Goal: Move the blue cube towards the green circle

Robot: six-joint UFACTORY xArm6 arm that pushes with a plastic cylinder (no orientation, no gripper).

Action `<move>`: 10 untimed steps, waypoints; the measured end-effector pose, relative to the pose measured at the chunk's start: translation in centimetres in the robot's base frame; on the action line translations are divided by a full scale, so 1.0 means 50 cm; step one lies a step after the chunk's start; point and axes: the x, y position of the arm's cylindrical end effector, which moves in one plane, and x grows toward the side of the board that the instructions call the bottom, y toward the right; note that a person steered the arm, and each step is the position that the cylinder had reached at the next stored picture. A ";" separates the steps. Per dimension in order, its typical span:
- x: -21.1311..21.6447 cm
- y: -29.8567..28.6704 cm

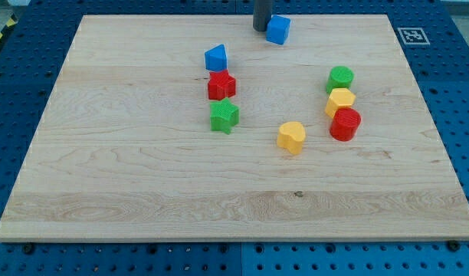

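The blue cube (278,30) sits near the view's top edge of the wooden board (142,169), a little right of centre. My tip (260,29) stands right beside the cube's left side, touching or almost touching it. The green circle (340,77) lies lower and to the right of the cube, at the top of a short column of blocks on the view's right.
A yellow hexagon (340,101) and a red circle (346,124) sit just below the green circle. A yellow heart (292,137) lies near the centre. A second blue block (216,57), a red star (221,85) and a green star (224,116) form a column left of centre.
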 end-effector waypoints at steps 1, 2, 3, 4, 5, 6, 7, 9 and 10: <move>0.000 0.032; 0.007 0.049; 0.010 0.072; 0.013 0.129; 0.017 0.157; 0.039 0.157; 0.085 0.156; 0.110 0.197; 0.105 0.266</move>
